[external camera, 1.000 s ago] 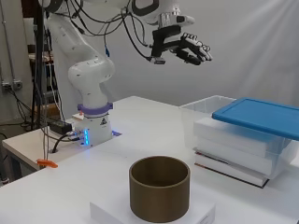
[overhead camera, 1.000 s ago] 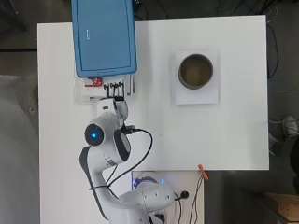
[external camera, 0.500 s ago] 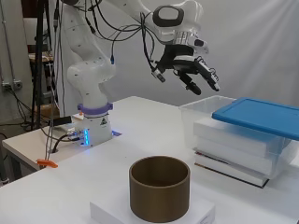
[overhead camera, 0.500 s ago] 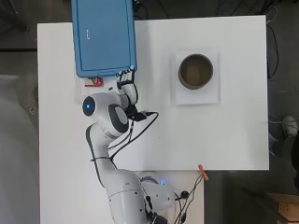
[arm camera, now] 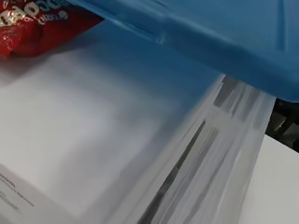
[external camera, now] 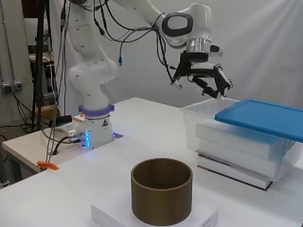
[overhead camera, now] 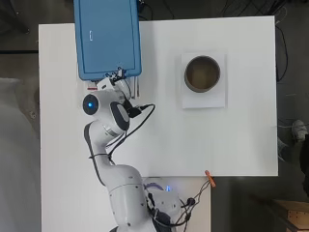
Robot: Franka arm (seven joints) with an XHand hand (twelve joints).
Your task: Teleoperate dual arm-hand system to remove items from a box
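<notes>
A clear plastic box [external camera: 211,124] stands at the table's far left, its blue lid [overhead camera: 108,36] slid back so the near end is uncovered. My hand [external camera: 204,75] hovers just above that uncovered end, fingers relaxed and pointing down, holding nothing. From overhead the hand [overhead camera: 118,80] sits at the lid's near edge. The wrist view looks into the box [arm camera: 201,154]: a red packet [arm camera: 28,23] lies on a white box inside, partly under the blue lid [arm camera: 210,32].
A brown round container [overhead camera: 203,73] stands on a white base [overhead camera: 203,100] at the right of the table, also seen in front in the side view [external camera: 162,189]. An orange clip [overhead camera: 210,178] lies at the table's near edge.
The arm has swung toward the box and come down. The hand has turned from pointing outward to pointing down over the box's uncovered end.
</notes>
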